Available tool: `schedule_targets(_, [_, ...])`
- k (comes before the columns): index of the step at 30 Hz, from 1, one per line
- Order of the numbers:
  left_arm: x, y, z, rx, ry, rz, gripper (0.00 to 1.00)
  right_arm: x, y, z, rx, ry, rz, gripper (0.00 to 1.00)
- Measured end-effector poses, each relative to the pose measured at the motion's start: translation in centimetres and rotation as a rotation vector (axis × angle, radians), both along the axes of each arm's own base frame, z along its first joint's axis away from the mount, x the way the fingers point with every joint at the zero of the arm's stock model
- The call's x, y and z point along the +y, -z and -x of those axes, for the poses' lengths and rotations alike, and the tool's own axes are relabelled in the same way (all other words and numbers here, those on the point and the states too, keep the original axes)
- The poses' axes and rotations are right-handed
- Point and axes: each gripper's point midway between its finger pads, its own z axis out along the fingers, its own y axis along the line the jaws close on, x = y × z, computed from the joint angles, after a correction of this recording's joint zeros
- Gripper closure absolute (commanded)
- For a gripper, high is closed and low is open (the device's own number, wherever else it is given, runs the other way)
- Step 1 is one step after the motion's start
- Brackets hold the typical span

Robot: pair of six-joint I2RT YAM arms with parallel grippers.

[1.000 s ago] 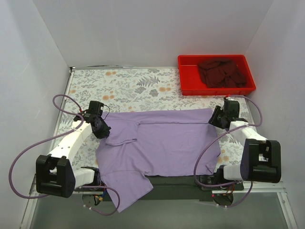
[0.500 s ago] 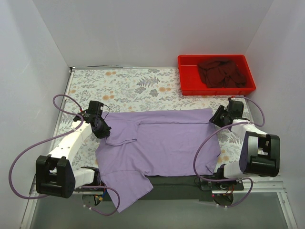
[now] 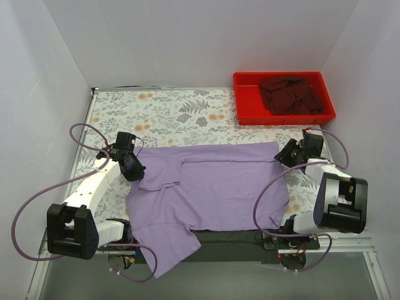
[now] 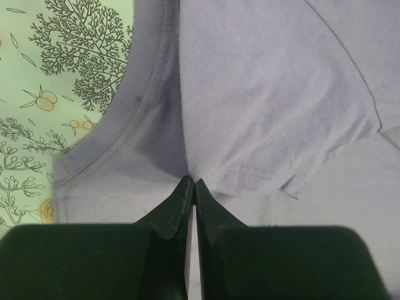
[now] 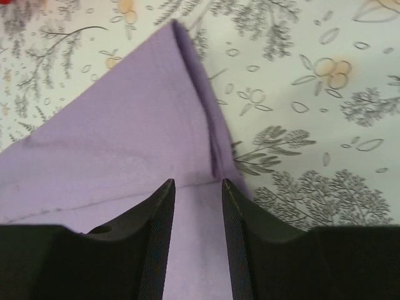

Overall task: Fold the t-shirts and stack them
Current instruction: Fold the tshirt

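1. Two arms are working on one pale lavender t-shirt of soft cloth [image 3: 212, 187], spread flat on the flower-printed tablecloth [image 3: 175, 112]. Its nearest part droops over the table's near edge between the arm bases, so I'd say it needs drawing onto the table before a clean fold.
2. On the left side, the left gripper [image 4: 190, 182] has its jaws pressed together on a pinch of cloth just beside the ribbed collar [image 4: 134, 94], and creases run out from the tips. My guess is that this hold readies the shoulder end for lifting.
3. A little farther, on the right, the right gripper [image 5: 199, 182] hangs over the shirt's far right corner with a modest gap between its fingers, gripping nothing. The doubled edge of the cloth lies right beneath that gap, which is likely the spot it means to take.
4. With both ends of that far edge held, the lavender t-shirt could be carried over onto itself. Folding looks barely begun.
5. Farthest off, the dark maroon t-shirt [image 3: 290, 94] sits crumpled in the red rectangular plastic tray [image 3: 281, 119] at the far right corner, well apart from both grippers.
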Motion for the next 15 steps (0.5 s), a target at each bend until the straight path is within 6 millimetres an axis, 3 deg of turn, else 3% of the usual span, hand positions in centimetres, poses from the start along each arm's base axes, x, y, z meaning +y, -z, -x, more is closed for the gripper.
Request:
schedule_targets(5, [0.0, 0.0, 0.0, -0.001, 0.0, 0.0, 1.0, -1.9, 1.8, 0.9, 0.048, 0.064, -0.033, 0.58])
schedule_targets(13, [0.1, -0.1, 0.0, -0.001, -0.002, -0.004, 1.0, -2.5, 1.6, 0.6, 0.028, 0.079, -0.047, 0.58])
schedule_targets(15, [0.2, -0.1, 0.0, 0.0, -0.005, -0.007, 0.94, -2.5, 1.0, 0.5, 0.011, 0.071, -0.041, 0.57])
